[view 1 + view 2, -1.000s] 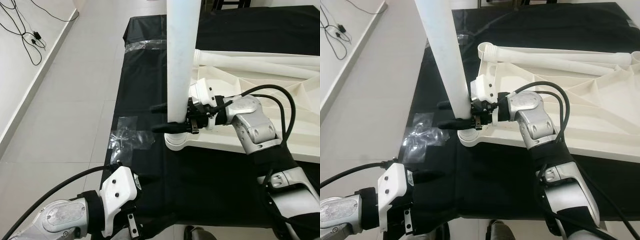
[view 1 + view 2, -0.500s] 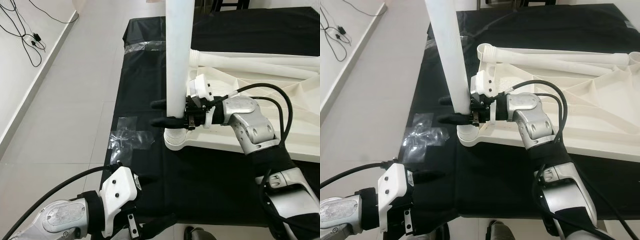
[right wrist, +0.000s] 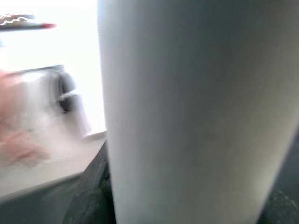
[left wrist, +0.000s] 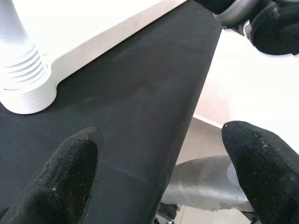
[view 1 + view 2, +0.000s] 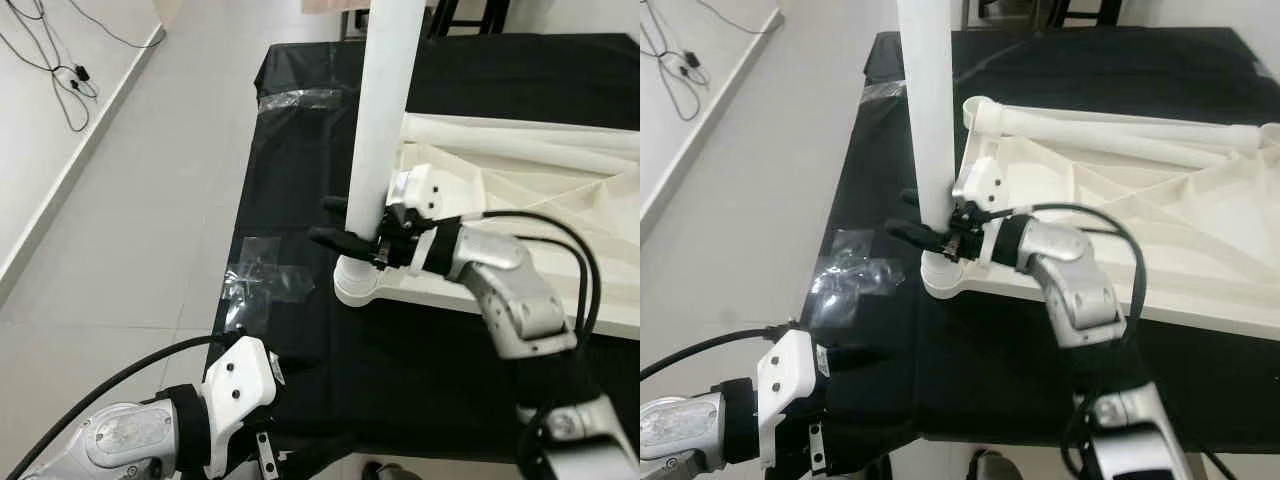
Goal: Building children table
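In the left eye view, a white table leg stands upright with its ribbed lower end seated in the round corner socket of the upturned white tabletop, which lies on a surface draped in black cloth. The right claw reaches in from the tabletop side and pinches the leg just above the socket, one black finger on either side of it. Two more white legs lie flat along the tabletop's far edge. A patch of clear tape is stuck to the cloth near the socket. The left claw's white wrist housing sits low at the near edge of the surface, well apart from the leg. In the right eye view, cables hang against the white wall. In the left wrist view, the left claw has its two black fingertips spread wide over the black cloth, holding nothing, with the ribbed leg base ahead. In the right wrist view, the leg looms close and blurred.
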Motion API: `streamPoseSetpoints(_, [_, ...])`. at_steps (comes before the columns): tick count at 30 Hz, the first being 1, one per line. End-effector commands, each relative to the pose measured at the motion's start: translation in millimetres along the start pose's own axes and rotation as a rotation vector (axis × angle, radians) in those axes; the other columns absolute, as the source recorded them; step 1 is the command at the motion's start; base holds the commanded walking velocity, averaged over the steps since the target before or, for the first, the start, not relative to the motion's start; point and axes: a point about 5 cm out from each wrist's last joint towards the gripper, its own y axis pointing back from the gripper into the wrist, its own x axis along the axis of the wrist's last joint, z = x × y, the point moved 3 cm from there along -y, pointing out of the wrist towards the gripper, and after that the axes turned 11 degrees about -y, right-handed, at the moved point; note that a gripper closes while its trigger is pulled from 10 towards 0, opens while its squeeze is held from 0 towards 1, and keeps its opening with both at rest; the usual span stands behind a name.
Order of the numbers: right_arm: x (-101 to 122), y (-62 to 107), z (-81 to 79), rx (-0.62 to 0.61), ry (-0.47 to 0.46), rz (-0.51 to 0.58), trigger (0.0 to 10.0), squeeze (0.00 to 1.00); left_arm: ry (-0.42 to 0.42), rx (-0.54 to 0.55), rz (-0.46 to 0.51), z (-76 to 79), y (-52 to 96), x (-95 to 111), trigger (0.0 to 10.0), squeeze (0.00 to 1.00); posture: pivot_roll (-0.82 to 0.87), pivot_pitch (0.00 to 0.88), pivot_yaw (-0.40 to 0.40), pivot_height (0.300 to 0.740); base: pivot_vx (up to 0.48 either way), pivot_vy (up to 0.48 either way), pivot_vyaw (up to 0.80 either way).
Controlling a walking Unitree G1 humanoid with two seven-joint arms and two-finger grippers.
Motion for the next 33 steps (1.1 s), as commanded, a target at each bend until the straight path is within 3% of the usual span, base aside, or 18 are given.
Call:
streamPoseSetpoints(1, [-75.4,15.9,-4.7,-0.365,-0.112,-0.205,10.0,0.00,-0.001,-0.007,-0.012,0.8,0.4,-2.9,10.0,0.00,0.08,0.253,0.004,0.740,0.000,0.000,0.00])
streamPoseSetpoints(2, [-80.3,19.1,-21.8,-0.436,-0.129,-0.186,10.0,0.00,-0.004,-0.006,-0.013,-0.1,0.6,-3.2,10.0,0.00,0.08,0.253,0.004,0.740,0.000,0.000,0.00])
streamPoseSetpoints(3, [-80.3,19.1,-21.8,-0.436,-0.129,-0.186,10.0,0.00,-0.004,-0.006,-0.013,-0.1,0.6,-3.2,10.0,0.00,0.08,0.253,0.004,0.740,0.000,0.000,0.00])
streamPoseSetpoints(4, [-83.2,19.1,-32.1,-0.457,-0.168,-0.175,10.0,0.00,-0.005,-0.003,-0.011,-1.0,0.3,-3.2,10.0,0.00,0.07,0.229,0.014,0.740,0.000,0.000,0.00])
streamPoseSetpoints(17, [-72.9,10.5,-27.5,-0.517,-0.131,-0.144,10.0,0.00,-0.035,0.018,-0.006,-10.2,1.4,-2.0,10.0,0.00,0.08,0.201,0.013,0.740,0.000,0.000,0.00])
streamPoseSetpoints(25, [-72.4,16.5,-22.4,-0.576,-0.113,-0.144,10.0,0.00,-0.062,0.106,0.024,-32.3,23.1,12.9,10.0,0.00,0.08,0.201,0.003,0.740,0.000,0.000,0.00])
streamPoseSetpoints(26, [-74.2,19.3,-18.3,-0.590,-0.113,-0.149,10.0,0.00,-0.058,0.084,0.073,-36.0,39.2,26.8,10.0,0.00,0.09,0.201,0.001,0.740,0.000,0.000,0.00])
streamPoseSetpoints(28, [-74.7,20.1,-17.1,-0.595,-0.113,-0.150,10.0,0.00,-0.059,0.077,0.087,-36.6,43.7,31.1,10.0,0.00,0.09,0.201,0.001,0.740,0.000,0.000,0.00])
streamPoseSetpoints(29, [-75.0,20.9,-14.1,-0.607,-0.112,-0.151,10.0,0.00,-0.067,0.054,0.152,-45.4,59.6,51.6,10.0,1.00,0.09,0.201,0.000,0.740,0.000,0.000,0.00])
streamPoseSetpoints(32, [-75.0,21.1,-13.2,-0.613,-0.112,-0.152,10.0,0.00,-0.072,0.044,0.179,-48.1,65.9,60.5,10.0,1.00,0.09,0.201,0.000,0.740,0.000,0.000,0.00])
streamPoseSetpoints(33, [-75.2,19.7,-14.1,-0.610,-0.114,-0.150,10.0,0.00,-0.125,0.084,0.225,-62.9,65.7,73.7,10.0,1.00,0.09,0.195,-0.003,0.740,0.000,0.000,0.00])
